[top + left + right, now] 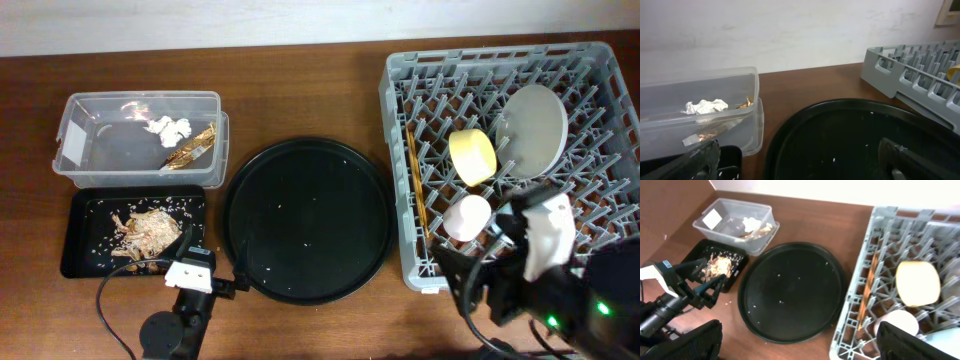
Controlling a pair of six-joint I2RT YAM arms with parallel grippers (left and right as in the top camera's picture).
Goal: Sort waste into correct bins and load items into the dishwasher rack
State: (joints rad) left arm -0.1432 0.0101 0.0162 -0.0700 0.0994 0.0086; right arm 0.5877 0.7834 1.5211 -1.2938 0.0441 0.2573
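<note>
The clear tub holds the white tissue wad and the gold-brown wrapper. The shallow black tray holds the food scraps. In the grey rack stand the grey plate, the yellow bowl, the pink cup and the chopsticks. I cannot make out the light-blue cup. My left gripper is open and empty at the black tray's near right corner. My right gripper is open and empty above the rack's near edge.
The large round black tray lies between the bins and the rack, with a few pale crumbs on it. A black cable loops beside the left arm at the table's near edge.
</note>
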